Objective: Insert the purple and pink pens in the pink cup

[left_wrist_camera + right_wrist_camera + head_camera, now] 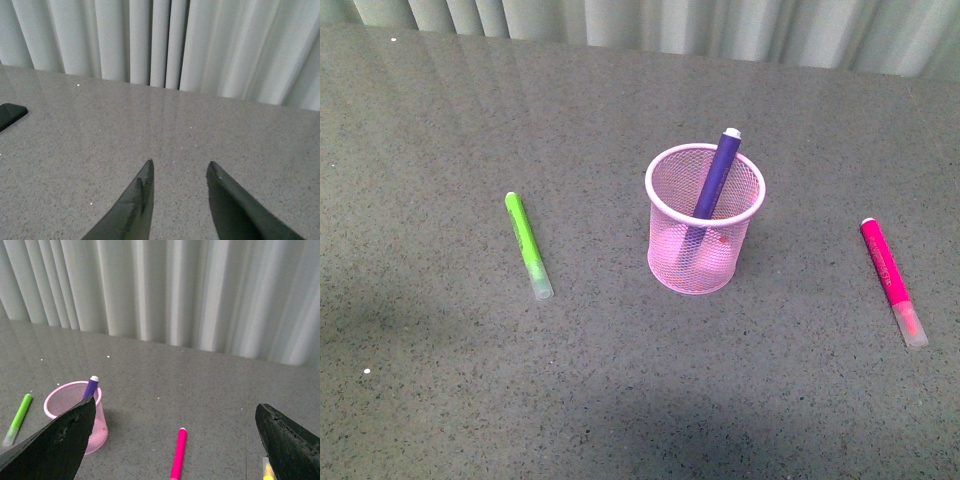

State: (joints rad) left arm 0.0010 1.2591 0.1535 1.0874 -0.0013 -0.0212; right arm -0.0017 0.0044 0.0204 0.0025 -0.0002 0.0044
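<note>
Front view shows a grey speckled bench (470, 380) with a pale curtain (620, 20) behind it. Near the middle stands the pink cup (670, 250), an upright wire-mesh holder. The purple pen (718, 170) is inside it, leaning against the far rim with its top poking out above the edge. The pink pen (890, 275) lies flat on the bench well off to the right of the cup, its clear cap pointing toward the robot. A green marker (527, 243) lies flat on the cup's other side and is not part of the job. Neither arm appears in this view. Left wrist view shows the left end effector (180, 163) with its jaws moderately apart and nothing between them, over bare bench. Right wrist view shows the right end effector (175, 404) spread wide and empty, with the pink pen and the cup ahead of it. By the look of it, half the task is done — only the pink pen is left. It is probably light, stiff and smooth, so it may roll or slip. A grip across the mid-barrel looks safest — not on the cap, which might pull off. The mesh cup looks light and could tip if bumped.
</note>
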